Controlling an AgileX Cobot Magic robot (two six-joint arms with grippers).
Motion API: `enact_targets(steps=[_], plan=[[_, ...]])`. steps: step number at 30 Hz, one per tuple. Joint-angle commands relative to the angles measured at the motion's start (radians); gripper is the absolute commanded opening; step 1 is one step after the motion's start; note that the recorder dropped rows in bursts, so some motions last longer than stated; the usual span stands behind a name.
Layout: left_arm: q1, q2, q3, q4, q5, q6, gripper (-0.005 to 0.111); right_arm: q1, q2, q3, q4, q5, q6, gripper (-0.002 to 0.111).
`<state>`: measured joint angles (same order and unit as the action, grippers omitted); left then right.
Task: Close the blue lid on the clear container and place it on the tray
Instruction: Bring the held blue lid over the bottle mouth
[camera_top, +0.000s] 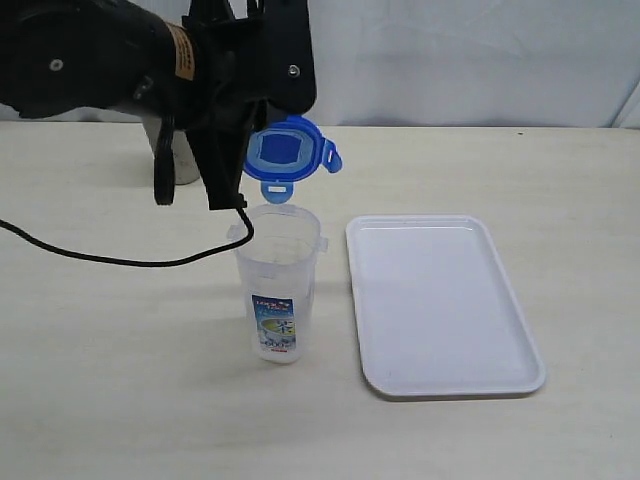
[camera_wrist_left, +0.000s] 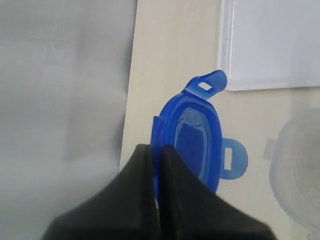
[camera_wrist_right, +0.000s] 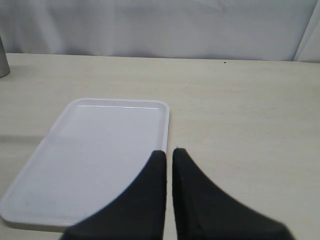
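Here we have the blue lid (camera_top: 287, 150) pinched by its edge in the left gripper (camera_wrist_left: 156, 150), jaws clenched on the rim, a grasp that leaves the snap flaps free. The lid hangs tilted almost upright just above the open mouth of the clear container (camera_top: 277, 280), apart from it. We judge it must be levelled before it can seat. The container stands upright on the table just beside the tray (camera_top: 445, 300), which lies bare, so the later transfer should be short. Our right gripper (camera_wrist_right: 169, 152) is drawn nearly together on nothing and waits near the tray, likely kept clear of the left arm's work.
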<state>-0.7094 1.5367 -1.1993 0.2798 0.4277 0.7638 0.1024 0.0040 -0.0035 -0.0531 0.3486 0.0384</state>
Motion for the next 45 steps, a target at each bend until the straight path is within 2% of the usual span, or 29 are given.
enact_targets(steps=[1, 6, 14, 24, 26, 31, 40, 45], plan=[[-0.008, -0.059, 0.003, -0.004, -0.016, -0.025, 0.0, -0.006, -0.004, 0.004, -0.007, -0.003, 0.002, 0.005], [-0.014, -0.073, 0.003, -0.01, 0.028, -0.031, 0.0, -0.006, -0.004, 0.004, -0.007, -0.003, 0.002, 0.005], [-0.083, -0.079, 0.003, 0.0, 0.07, -0.085, 0.0, -0.006, -0.004, 0.004, -0.007, -0.003, 0.002, 0.005], [-0.089, -0.079, 0.021, 0.003, 0.084, -0.104, 0.0, -0.006, -0.004, 0.004, -0.007, -0.003, 0.002, 0.005], [-0.089, -0.079, 0.033, 0.046, 0.086, -0.128, 0.0, -0.006, -0.004, 0.004, -0.007, -0.003, 0.002, 0.005], [-0.089, -0.079, 0.086, 0.133, 0.047, -0.211, 0.0, -0.006, -0.004, 0.004, -0.007, -0.003, 0.002, 0.005], [-0.089, -0.079, 0.094, 0.128, -0.079, -0.218, 0.0, -0.006, -0.004, 0.004, -0.007, -0.003, 0.002, 0.005], [-0.089, -0.079, 0.094, 0.15, -0.063, -0.218, 0.0, -0.006, -0.004, 0.004, -0.007, -0.003, 0.002, 0.005]])
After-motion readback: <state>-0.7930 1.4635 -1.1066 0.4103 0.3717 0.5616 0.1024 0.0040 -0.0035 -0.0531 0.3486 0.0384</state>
